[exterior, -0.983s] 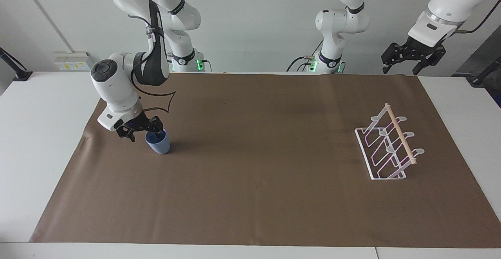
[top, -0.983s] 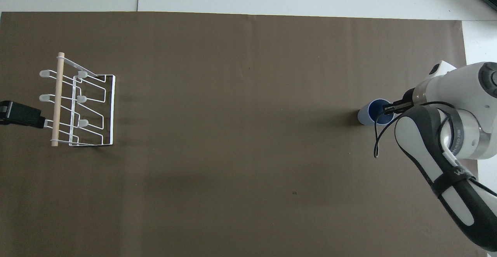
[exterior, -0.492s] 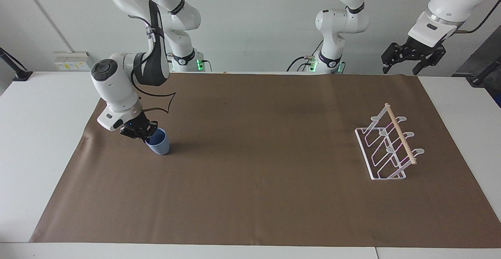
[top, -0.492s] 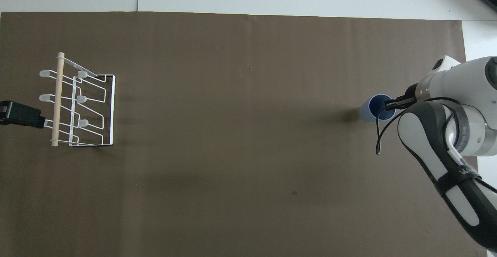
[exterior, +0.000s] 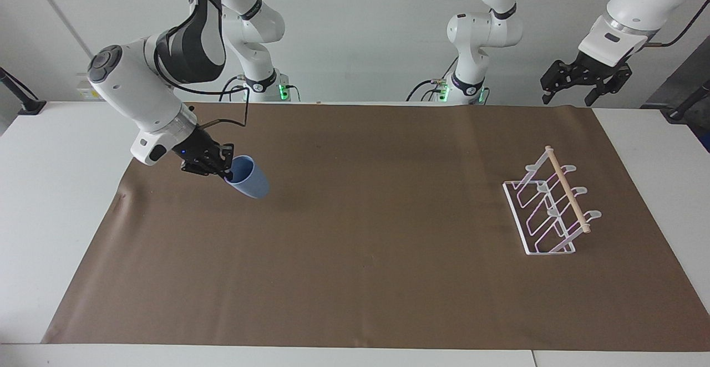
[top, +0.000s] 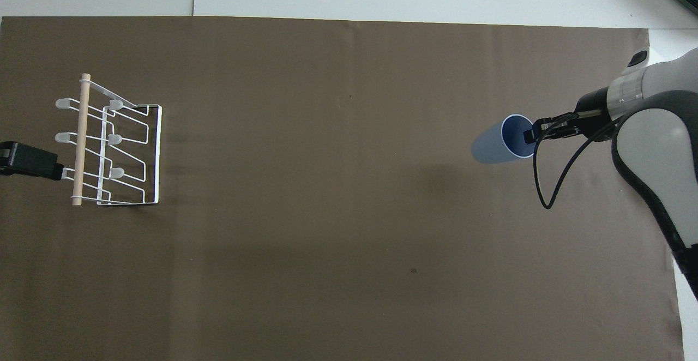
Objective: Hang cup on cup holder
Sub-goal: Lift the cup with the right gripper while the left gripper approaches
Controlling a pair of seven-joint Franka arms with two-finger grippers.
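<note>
The light-blue cup (exterior: 250, 178) is up in the air, tilted with its base toward the middle of the mat, and it also shows in the overhead view (top: 493, 144). My right gripper (exterior: 224, 168) is shut on the cup's rim, one finger inside the mouth; it shows in the overhead view (top: 532, 131) too. The white wire cup holder (exterior: 549, 207) with its wooden dowel stands on the mat at the left arm's end (top: 109, 143). My left gripper (exterior: 582, 87) hangs open and empty, raised above the mat's corner near the cup holder, and waits.
A brown mat (exterior: 360, 256) covers most of the white table (exterior: 55, 189). The mat's edge runs close to the table's edge at the side nearest the robots. The left gripper's dark tip (top: 27, 162) sits beside the holder in the overhead view.
My right gripper closed on the cup's rim, then lifted it off the mat, tilting it and carrying it a little toward the middle. The left arm has hardly moved.
</note>
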